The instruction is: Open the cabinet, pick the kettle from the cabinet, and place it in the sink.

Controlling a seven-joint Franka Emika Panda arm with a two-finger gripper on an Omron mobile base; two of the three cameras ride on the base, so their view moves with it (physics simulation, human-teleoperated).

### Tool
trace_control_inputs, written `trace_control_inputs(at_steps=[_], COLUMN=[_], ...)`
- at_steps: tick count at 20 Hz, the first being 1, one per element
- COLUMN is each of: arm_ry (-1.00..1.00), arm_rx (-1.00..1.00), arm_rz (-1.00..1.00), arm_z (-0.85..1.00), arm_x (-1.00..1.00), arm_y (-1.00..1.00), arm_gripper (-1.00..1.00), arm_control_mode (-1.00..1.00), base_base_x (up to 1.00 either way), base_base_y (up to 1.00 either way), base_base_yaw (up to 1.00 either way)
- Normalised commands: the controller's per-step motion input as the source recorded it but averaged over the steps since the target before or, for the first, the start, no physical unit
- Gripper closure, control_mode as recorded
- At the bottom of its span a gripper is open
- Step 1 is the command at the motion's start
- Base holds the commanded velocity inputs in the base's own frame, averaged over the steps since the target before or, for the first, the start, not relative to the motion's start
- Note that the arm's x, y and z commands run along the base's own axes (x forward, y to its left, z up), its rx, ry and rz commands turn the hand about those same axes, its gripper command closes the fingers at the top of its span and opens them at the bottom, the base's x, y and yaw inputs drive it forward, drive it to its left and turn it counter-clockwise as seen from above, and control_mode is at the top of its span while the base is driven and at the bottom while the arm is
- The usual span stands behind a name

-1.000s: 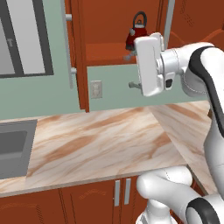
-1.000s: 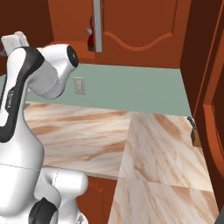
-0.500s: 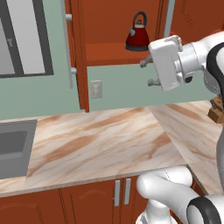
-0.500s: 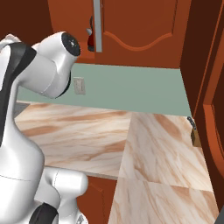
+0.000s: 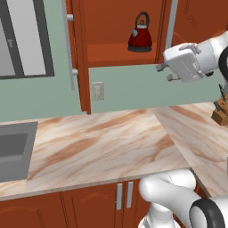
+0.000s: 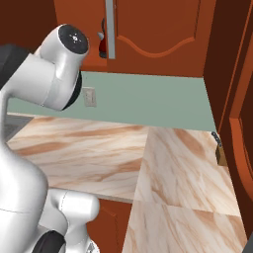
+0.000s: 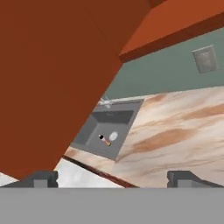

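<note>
Left base view: the cabinet [image 5: 120,49] stands open, with the kettle [image 5: 140,37] upright on its shelf near the right edge. My gripper [image 5: 164,72] has swung right and clear of the opening since a second ago, fingers spread wide and empty, so the kettle is now exposed for a reach.

Right base view: the cabinet door and its handle screen most of the kettle [image 6: 103,45].

Hand view: the sink [image 7: 105,131] lies in the counter's far end.
</note>
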Motion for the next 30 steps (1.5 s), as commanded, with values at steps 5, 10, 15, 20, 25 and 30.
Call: trace_control_inputs(at_steps=[5, 10, 15, 20, 25, 30], arm_ry=[-0.33, -0.22, -0.12, -0.05, -0.02, -0.05], arm_rx=[-0.17, -0.15, -0.08, 0.0, 0.0, 0.0], arm_rz=[-0.14, -0.22, -0.24, -0.29, -0.23, -0.08], arm_z=[0.0, 0.0, 0.04, 0.06, 0.08, 0.11], arm_x=[0.03, 0.14, 0.21, 0.27, 0.37, 0.39], arm_y=[-0.34, -0.32, -0.31, -0.27, -0.27, -0.28], arm_gripper=[-1.0, -1.0, -1.0, -1.0, -1.0, -1.0], arm_control_mode=[-1.0, -1.0, -1.0, -1.0, -1.0, -1.0], base_base_x=[0.0, 0.0, 0.0, 0.0, 0.0, 0.0], base_base_y=[0.0, 0.0, 0.0, 0.0, 0.0, 0.0], base_base_yaw=[0.0, 0.0, 0.0, 0.0, 0.0, 0.0])
